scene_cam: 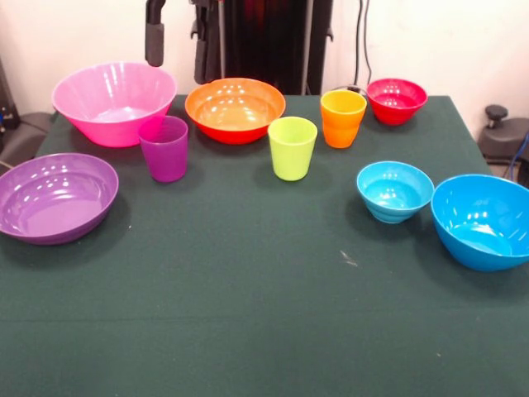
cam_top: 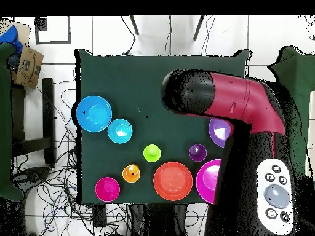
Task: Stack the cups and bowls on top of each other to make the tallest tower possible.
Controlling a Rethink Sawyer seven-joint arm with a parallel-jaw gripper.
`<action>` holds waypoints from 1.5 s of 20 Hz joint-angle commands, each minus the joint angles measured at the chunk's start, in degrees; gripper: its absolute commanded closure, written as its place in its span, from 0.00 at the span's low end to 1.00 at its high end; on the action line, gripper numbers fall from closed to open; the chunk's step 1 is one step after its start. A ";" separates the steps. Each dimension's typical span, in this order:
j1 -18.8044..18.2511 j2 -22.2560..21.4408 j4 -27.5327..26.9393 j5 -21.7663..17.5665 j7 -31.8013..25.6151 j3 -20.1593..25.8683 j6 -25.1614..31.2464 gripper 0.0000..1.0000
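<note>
Standing upright, glossy purple cup [scene_cam: 164, 147], lime cup [scene_cam: 293, 147], orange cup [scene_cam: 342, 117]

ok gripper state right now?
Gripper: two dark fingers show at the top edge of the front view, above the pink and orange bowls. It is open. It is holding nothing visible.

Overhead, the arm [cam_top: 246, 104] hides part of the purple bowl [cam_top: 218, 132]; pink bowl [cam_top: 208, 181] perhaps half covered.

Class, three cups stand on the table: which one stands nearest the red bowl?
The orange cup. It stands right beside the red bowl, while the green cup and the purple cup stand farther along the row.
</note>
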 commanded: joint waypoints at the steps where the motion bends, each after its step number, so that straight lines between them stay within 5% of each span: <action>1: 0.43 3.36 1.80 -2.62 -9.53 5.24 7.28 0.00; 11: 1.10 3.80 11.73 -1.63 -2.03 3.19 -1.78 0.00; 25: 3.15 7.23 16.22 -5.89 2.81 -0.01 -19.16 0.00; 30: 4.18 8.37 16.21 -5.21 4.00 -1.81 -19.87 0.00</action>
